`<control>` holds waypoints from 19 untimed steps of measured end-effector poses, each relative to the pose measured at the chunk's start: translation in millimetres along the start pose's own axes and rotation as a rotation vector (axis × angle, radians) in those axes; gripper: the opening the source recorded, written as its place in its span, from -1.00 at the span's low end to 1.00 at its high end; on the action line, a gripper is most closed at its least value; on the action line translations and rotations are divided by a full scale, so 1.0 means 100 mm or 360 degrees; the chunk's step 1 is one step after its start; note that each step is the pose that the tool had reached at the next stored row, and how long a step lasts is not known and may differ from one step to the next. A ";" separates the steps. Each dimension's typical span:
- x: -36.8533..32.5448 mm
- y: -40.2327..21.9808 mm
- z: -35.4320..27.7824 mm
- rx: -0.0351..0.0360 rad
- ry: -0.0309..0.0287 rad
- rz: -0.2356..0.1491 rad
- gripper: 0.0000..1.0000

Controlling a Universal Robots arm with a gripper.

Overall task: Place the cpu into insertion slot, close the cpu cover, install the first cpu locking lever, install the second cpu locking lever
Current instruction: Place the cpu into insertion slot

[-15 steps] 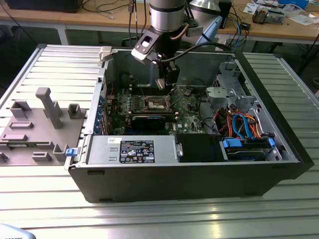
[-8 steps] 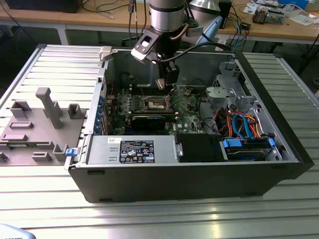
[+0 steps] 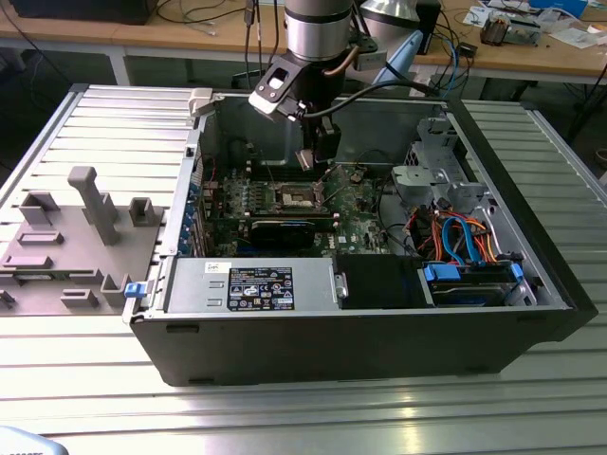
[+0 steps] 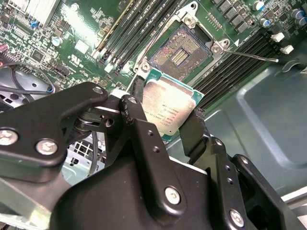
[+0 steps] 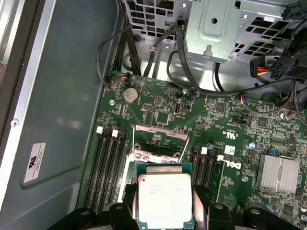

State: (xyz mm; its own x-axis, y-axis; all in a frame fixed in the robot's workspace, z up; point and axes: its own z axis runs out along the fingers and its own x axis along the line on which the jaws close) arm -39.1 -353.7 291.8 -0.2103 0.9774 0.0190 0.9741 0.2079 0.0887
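Observation:
My gripper [image 4: 167, 104] is shut on the cpu [image 4: 169, 106], a flat square chip with a silver-grey top and a green edge, held by two opposite sides between black fingers [image 5: 125, 203]. The cpu [image 5: 163, 197] hangs above the green board, apart from it. Just beyond it lies the insertion slot [image 4: 180, 50], a dark square socket with a silvery rim, uncovered. In the first wrist view the cpu cover [image 5: 159, 128], a thin silvery frame, looks tilted up. A thin locking lever [image 4: 254, 56] sticks out beside the slot. In the exterior view the gripper [image 3: 318, 156] hovers over the slot [image 3: 302, 196].
Long black memory slots [image 5: 106, 167] flank the socket on both sides. A finned heatsink [image 5: 280, 173], a drive cage [image 3: 427, 175] with coloured cables [image 3: 460, 237], and the case wall [image 5: 62, 110] surround the board. Grey fixtures [image 3: 90, 204] stand on the table at the exterior view's left.

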 end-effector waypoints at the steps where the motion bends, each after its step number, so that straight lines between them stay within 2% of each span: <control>1: 0.000 0.000 0.000 0.0000 -0.00002 0.0002 0.09; 9: 0.000 0.000 0.001 -0.0001 -0.00037 0.0041 0.09; 10: 0.001 0.000 0.002 0.0004 -0.00033 0.0050 0.09; 12: 0.000 0.000 0.002 0.0040 0.00020 0.0060 0.09; 13: 0.000 0.001 0.002 0.0069 0.00064 0.0067 0.09; 14: 0.000 0.001 0.003 0.0090 0.00100 0.0072 0.09; 15: -0.001 0.003 0.004 0.0119 0.00146 0.0083 0.09; 19: -0.001 0.003 0.005 0.0121 0.00151 0.0085 0.09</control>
State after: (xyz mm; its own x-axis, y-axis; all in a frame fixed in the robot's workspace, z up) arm -38.8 -353.7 291.4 -0.1580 0.9869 0.0312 0.9874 0.1578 0.0114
